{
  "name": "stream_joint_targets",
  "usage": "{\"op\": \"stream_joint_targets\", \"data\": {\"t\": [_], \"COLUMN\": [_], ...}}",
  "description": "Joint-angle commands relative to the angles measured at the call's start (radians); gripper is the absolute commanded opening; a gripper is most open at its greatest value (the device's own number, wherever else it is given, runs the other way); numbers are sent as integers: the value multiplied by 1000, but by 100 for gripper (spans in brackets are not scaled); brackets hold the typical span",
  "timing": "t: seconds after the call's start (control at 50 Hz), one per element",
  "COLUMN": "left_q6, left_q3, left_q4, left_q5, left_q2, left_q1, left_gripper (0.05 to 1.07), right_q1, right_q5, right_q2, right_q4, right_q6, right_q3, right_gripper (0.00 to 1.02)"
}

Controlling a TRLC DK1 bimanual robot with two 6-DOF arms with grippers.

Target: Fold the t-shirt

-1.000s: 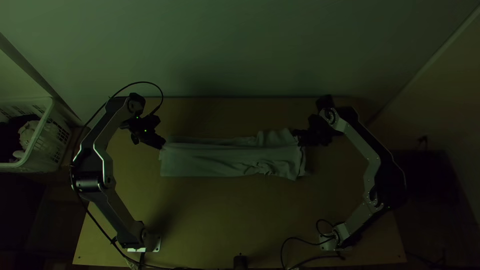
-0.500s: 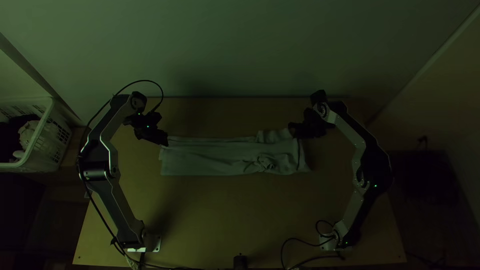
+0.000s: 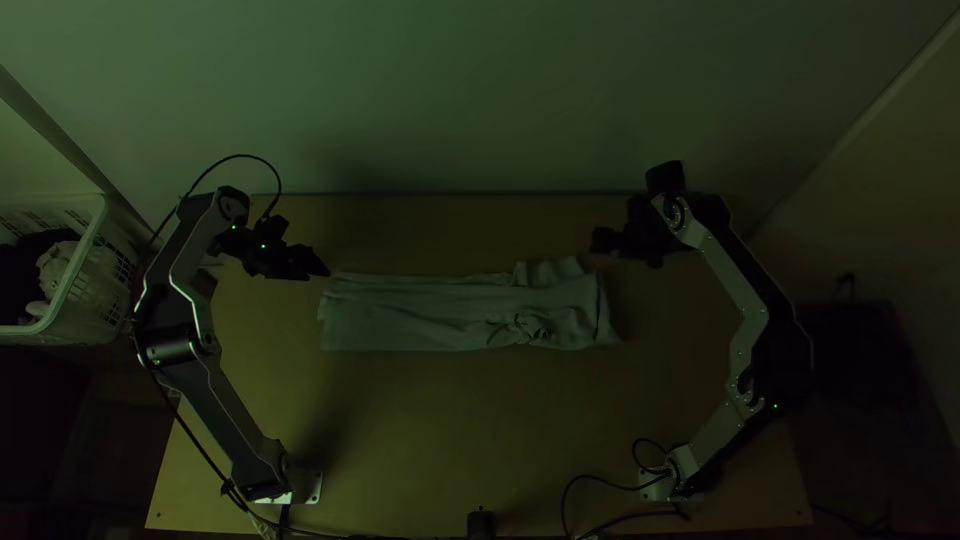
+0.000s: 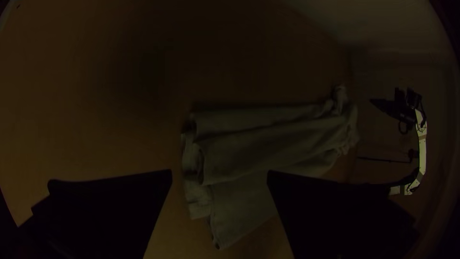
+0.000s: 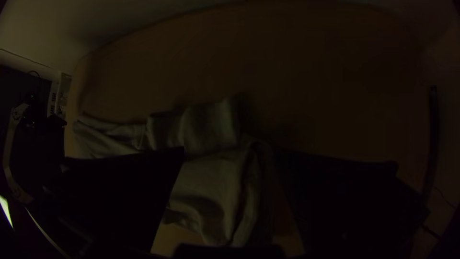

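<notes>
T-shirt [image 3: 430, 320] lies lengthwise across the middle of the table [image 3: 480, 430] as a long, narrow strip, a shape that suggests the sides are already folded in and a crosswise fold is left. Left gripper [image 4: 219, 173] is by one end and right gripper [image 5: 230, 151] near the other, each with its fingers spread wide and pinching nothing; that placement probably suits taking an end each, or leaves room to smooth the cloth first. The top view gives the strip's whole outline, fairly straight at the left end, with a bunched patch toward the right. The left wrist view adds the layered edges at its end, stepped and curling; the right wrist view brings out deep creases and a stubby flap sticking out from the long side. How many layers there are, I cannot tell.
</notes>
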Motion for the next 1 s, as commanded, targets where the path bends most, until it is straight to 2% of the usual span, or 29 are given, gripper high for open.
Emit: {"op": "stream_joint_targets", "data": {"t": [0.0,0.24,0.64,0.98], "left_q6": [11,19,-6,-176], "left_q3": [-69,-246,-444,-538], "left_q4": [-9,106,261,421], "left_q5": [53,134,192,200], "left_q2": [-41,-60,-76,-117], "left_q1": [42,108,70,-100], "left_gripper": [103,103,103,103], "right_q1": [-26,-84,-139,-142], "right_q5": [12,10,12,12], "right_q2": [-69,-187,-290,-312], "right_q4": [-10,15,44,44], "right_q6": [-3,57,66,77], "right_q3": [-3,17,31,22], "right_gripper": [98,98,98,98]}}
